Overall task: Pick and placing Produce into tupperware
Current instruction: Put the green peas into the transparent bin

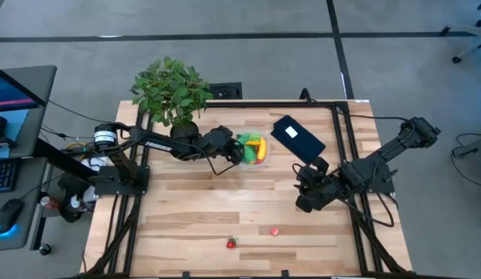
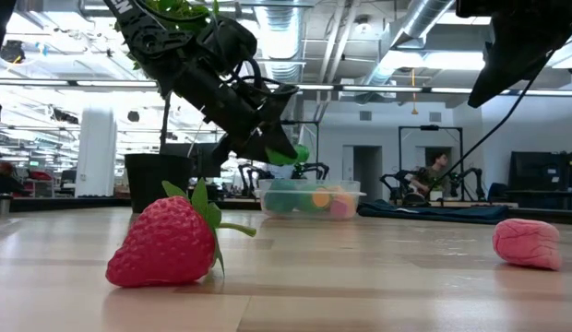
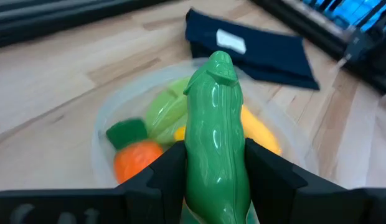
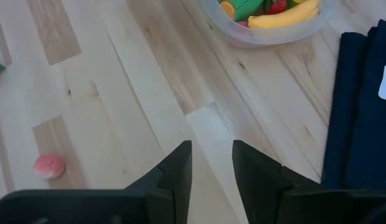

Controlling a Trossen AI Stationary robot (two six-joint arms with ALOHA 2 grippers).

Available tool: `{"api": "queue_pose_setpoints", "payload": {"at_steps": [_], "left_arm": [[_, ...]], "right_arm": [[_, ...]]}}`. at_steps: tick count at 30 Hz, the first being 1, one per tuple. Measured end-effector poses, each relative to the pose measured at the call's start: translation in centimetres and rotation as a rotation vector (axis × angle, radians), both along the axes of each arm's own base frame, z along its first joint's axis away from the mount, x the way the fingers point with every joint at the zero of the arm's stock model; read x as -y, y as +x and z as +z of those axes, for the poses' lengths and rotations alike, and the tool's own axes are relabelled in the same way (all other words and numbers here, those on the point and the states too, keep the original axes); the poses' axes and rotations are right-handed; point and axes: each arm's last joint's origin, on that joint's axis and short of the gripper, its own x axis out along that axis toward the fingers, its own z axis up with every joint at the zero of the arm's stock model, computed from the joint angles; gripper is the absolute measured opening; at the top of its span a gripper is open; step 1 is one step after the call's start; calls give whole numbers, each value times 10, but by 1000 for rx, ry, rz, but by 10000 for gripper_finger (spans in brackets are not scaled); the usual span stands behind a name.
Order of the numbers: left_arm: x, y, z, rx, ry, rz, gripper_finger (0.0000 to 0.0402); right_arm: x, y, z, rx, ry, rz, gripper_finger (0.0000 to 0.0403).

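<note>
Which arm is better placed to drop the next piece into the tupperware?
Left. The left gripper is shut on a green vegetable right over the tupperware; the right gripper is empty, apart from it.

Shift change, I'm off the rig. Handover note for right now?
Left gripper: shut on a green vegetable, held above the tupperware.
Right gripper: open, empty, over bare table.
Done: carrot, banana and green pieces are in the tupperware.
Left: release the green vegetable, then fetch the strawberry and the pink piece near the table's front edge.
</note>
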Motion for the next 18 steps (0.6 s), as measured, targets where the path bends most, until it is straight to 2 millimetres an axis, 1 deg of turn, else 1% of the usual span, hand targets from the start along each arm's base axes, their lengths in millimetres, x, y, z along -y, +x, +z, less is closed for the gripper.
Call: {"api": "queue_pose_setpoints", "payload": {"at_steps": [3, 6, 9, 18], "left_arm": [[1, 1, -5, -13, -2, 0, 135], [0, 2, -4, 6, -6, 2, 135], [1, 3, -9, -14, -15, -6, 135], [0, 3, -7, 5, -4, -2, 135]], "right_arm": [[0, 0, 0, -1, -1, 2, 108], [0, 0, 0, -1, -1, 2, 108], [0, 0, 0, -2, -2, 2, 108], [0, 0, 0, -6, -7, 9, 108]]}}
